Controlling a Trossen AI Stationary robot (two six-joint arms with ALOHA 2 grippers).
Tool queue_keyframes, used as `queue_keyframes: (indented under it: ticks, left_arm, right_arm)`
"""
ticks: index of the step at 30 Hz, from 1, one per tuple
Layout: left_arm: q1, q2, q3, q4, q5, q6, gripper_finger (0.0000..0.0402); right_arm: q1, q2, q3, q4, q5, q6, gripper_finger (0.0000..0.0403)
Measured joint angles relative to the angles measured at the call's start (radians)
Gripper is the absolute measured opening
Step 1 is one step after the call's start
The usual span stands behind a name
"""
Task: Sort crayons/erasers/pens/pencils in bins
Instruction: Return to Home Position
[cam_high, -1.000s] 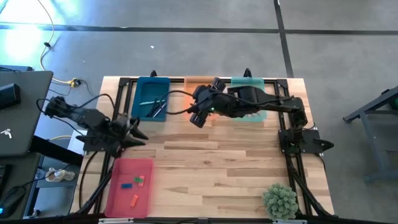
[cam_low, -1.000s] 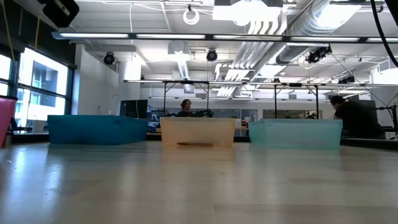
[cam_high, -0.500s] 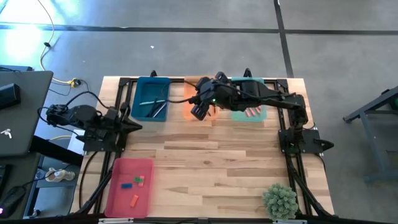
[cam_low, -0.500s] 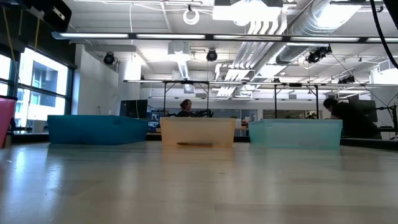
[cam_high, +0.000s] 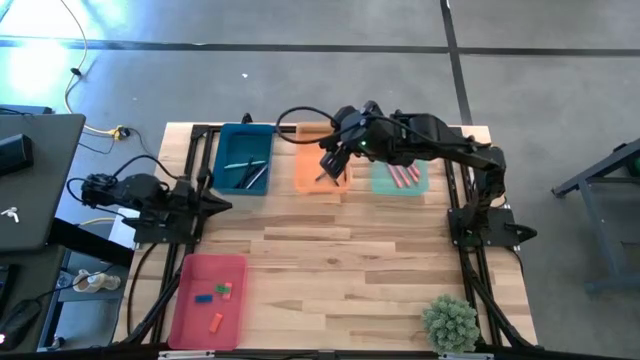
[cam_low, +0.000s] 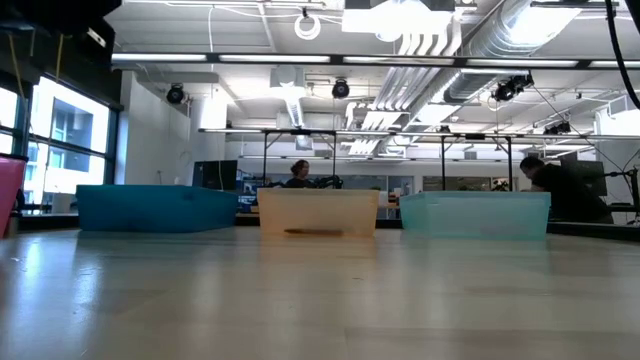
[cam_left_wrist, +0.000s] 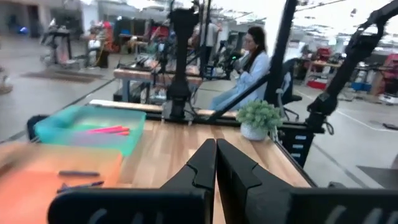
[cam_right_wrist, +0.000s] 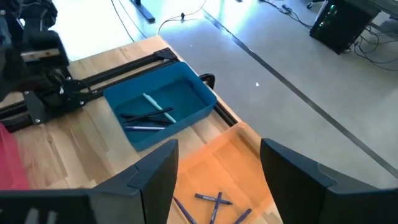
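Observation:
In the high view, the teal-blue bin (cam_high: 245, 160), the orange bin (cam_high: 312, 172) and the mint green bin (cam_high: 400, 177) stand in a row at the table's far edge. The pink-red bin (cam_high: 208, 298) sits near left and holds several erasers (cam_high: 217, 292). My right gripper (cam_right_wrist: 219, 149) hangs open and empty above the orange bin (cam_right_wrist: 230, 168), where short dark blue sticks (cam_right_wrist: 211, 199) lie. The teal-blue bin (cam_right_wrist: 161, 112) holds a silver-grey pen (cam_right_wrist: 158, 102) and dark ones. Pink-red sticks (cam_high: 404, 177) lie in the mint bin. My left gripper (cam_left_wrist: 215, 146) is shut and empty by the table's left edge.
A potted plant (cam_high: 450, 320) stands at the near right corner. The black arm frames (cam_high: 470, 225) run along both table sides. The low view shows the three far bins (cam_low: 318, 212) in a row and people at desks beyond. A laptop (cam_high: 30, 180) sits off the table's left.
My right gripper has moved from the orange bin's near edge toward the far edge and right, over the bin, uncovering the mint bin. My left arm has shifted a little toward the table's far edge.

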Motion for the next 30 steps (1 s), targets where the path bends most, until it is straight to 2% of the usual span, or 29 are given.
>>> queue_keyframes:
  ticks: [9, 13, 19, 24, 27, 30]
  left_arm:
    - [0.0, 0.0, -0.138, 0.173, 0.078, -0.037, 0.0]
    - [0.001, 0.0, -0.183, 0.223, 0.108, -0.043, 0.0]
    - [0.001, 0.0, -0.26, 0.332, 0.13, -0.112, 0.0]
    - [0.002, 0.001, -0.325, 0.415, 0.109, -0.178, 0.0]
    - [0.014, 0.004, -0.323, 0.421, 0.096, -0.177, 0.0]
    - [0.035, 0.004, -0.323, 0.419, 0.059, -0.179, 0.0]
  right_arm:
    - [0.0, -0.024, 0.001, -0.076, 0.0, 0.038, 0.022]
    - [0.0, -0.053, 0.001, -0.178, 0.062, 0.089, 0.022]
    - [0.0, -0.134, 0.001, -0.29, 0.079, 0.096, 0.022]
    - [0.008, -0.224, 0.0, -0.371, 0.126, 0.096, 0.022]
    - [0.021, -0.294, -0.048, -0.382, 0.164, 0.095, 0.022]
    - [0.031, -0.384, -0.156, -0.37, 0.181, 0.1, 0.022]
